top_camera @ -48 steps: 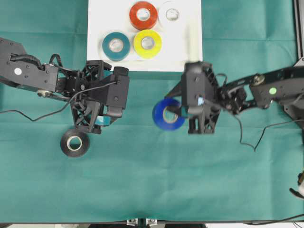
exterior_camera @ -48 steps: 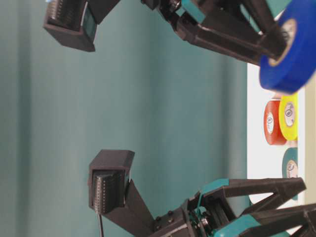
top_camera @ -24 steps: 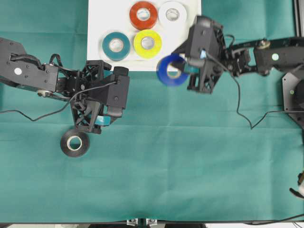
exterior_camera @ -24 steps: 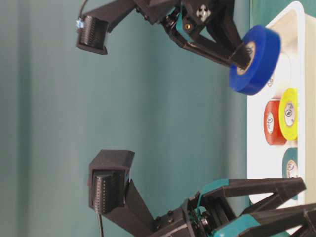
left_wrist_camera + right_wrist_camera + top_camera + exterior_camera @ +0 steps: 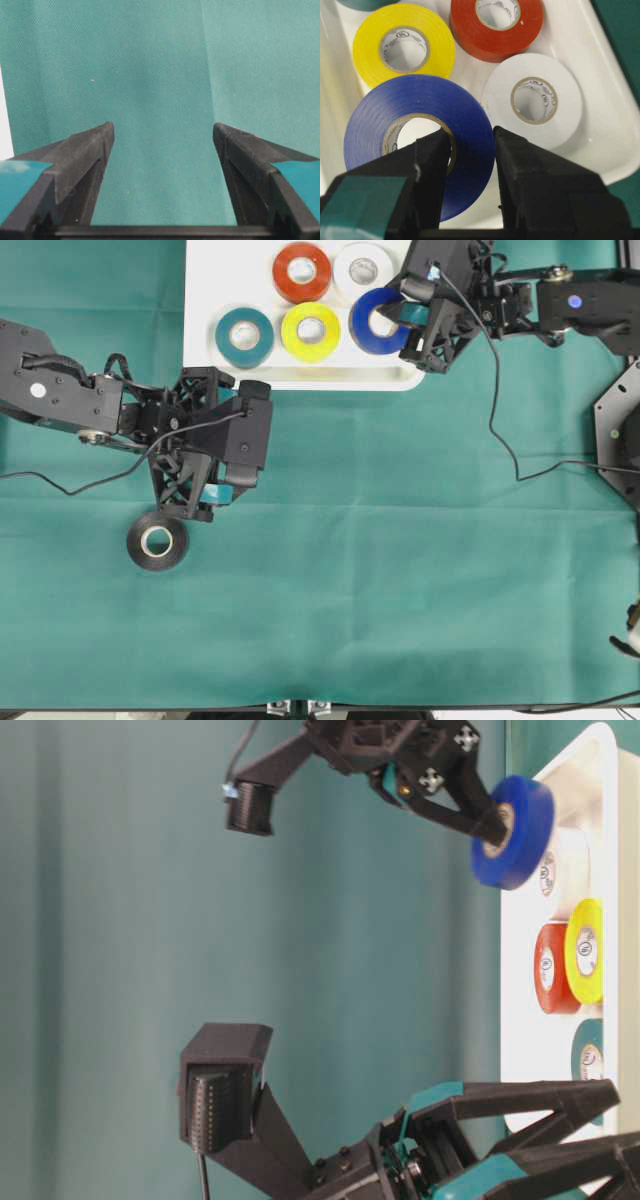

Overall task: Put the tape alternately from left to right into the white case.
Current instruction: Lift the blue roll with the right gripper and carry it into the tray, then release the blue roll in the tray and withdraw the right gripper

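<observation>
Item: blue roll (image 5: 376,320), glossy vinyl ring with pale core, pinched through its wall by the right claw (image 5: 398,316), one finger inside the core, held over the white case (image 5: 205,300) at upper centre, apparently for setting down beside the yellow roll (image 5: 310,331). Red-orange roll (image 5: 302,271), white roll (image 5: 361,268) and teal roll (image 5: 244,336) lay flat inside the smooth, rounded tray. Black roll (image 5: 158,542) lay on the green-clothed desk (image 5: 400,570), lower left. Left claw (image 5: 205,502) stood spread, empty, just above it, likely awaiting its turn.

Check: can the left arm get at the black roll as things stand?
Probably yes. The left pincer is open and empty, right beside the black roll, which lies alone on the green cloth with nothing between them.
</observation>
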You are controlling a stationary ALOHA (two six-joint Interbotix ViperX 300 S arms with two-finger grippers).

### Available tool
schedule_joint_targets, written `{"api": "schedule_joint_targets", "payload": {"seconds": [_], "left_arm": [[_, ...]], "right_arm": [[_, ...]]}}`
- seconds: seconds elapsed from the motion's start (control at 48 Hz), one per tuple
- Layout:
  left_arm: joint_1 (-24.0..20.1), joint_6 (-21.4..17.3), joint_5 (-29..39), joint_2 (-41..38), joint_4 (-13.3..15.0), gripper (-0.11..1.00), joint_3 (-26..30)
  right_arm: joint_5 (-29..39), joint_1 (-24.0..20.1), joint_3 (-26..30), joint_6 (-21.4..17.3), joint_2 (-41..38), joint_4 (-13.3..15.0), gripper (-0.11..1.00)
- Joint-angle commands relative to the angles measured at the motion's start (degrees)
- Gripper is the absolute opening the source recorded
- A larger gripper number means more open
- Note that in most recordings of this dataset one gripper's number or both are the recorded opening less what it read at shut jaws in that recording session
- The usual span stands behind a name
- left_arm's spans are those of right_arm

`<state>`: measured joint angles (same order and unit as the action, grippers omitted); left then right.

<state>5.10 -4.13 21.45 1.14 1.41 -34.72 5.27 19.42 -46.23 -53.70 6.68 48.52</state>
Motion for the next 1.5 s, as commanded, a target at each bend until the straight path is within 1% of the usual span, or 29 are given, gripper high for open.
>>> {"api": "schedule_joint_targets", "payload": {"seconds": [0.0, 0.312, 0.896, 0.938, 1.083, 1.125, 1.146, 1.229, 1.479], "left_arm": [[0.0, 0.0, -0.3, 1.8, 0.1, 0.92, 0.6], [0.0, 0.1, -0.3, 1.6, 0.1, 0.92, 0.6], [0.1, 0.1, -0.3, 1.6, 0.1, 0.92, 0.9], [0.0, 0.1, -0.3, 1.8, 0.2, 0.92, 0.9], [0.1, 0.1, -0.4, 1.6, 0.2, 0.92, 0.8], [0.0, 0.1, -0.3, 1.6, 0.2, 0.92, 0.8], [0.0, 0.1, -0.3, 1.6, 0.1, 0.92, 0.8], [0.0, 0.1, -0.4, 1.8, 0.2, 0.92, 0.8], [0.0, 0.0, -0.4, 1.6, 0.2, 0.92, 0.7]], "right_arm": [[-2.4, 0.4, 0.5, 0.1, -0.3, 0.2, 0.31], [-3.5, 1.1, 0.2, 0.0, -2.3, 0.2, 0.31], [-2.5, 1.2, 0.3, 0.1, -2.4, 0.2, 0.31], [-2.3, 1.2, 0.2, 0.2, -2.4, 0.3, 0.40], [-1.6, 1.2, 0.2, 0.4, -2.4, 1.3, 0.83], [-1.6, 1.2, 0.3, 0.4, -2.4, 1.3, 0.90], [-1.6, 1.2, 0.3, 0.4, -2.4, 1.3, 0.90], [-1.6, 1.2, 0.5, 0.4, -2.4, 1.3, 0.85], [-1.8, 1.2, 0.5, 0.4, -2.4, 1.3, 0.85]]}}
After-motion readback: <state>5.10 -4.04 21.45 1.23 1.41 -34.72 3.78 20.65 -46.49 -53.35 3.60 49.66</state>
